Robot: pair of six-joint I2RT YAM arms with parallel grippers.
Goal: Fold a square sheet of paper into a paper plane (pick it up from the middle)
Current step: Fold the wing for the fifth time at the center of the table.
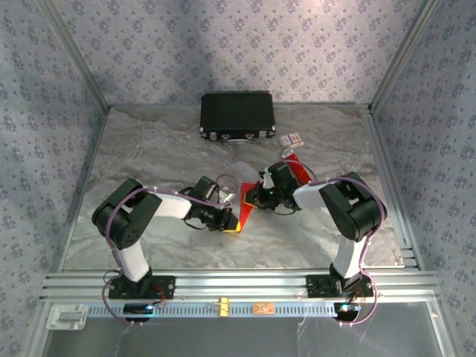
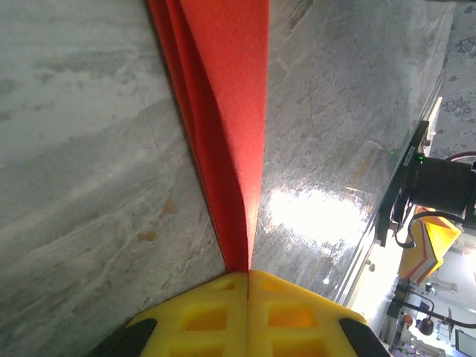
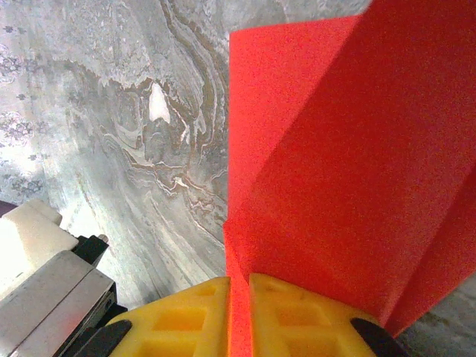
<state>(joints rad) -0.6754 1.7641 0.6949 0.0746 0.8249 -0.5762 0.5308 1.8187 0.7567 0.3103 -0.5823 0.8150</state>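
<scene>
Far desk point(image 1: 149, 149) edge: case point(image 1: 237, 114), lid shut, contents hidden.
Paper point(image 1: 248, 204): folded, long axis near-left to far-right.
Left hand point(image 2: 248, 277): pinching paper.
Right hand point(image 3: 239, 286): pinching paper.

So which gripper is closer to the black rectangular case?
Right. The right gripper pinches the folded red paper in front of the black rectangular case; the left gripper pinches its end farther away.

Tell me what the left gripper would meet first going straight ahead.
The left gripper pinches the folded red paper, so that comes first; beyond, probably the right gripper, depth unclear.
</scene>
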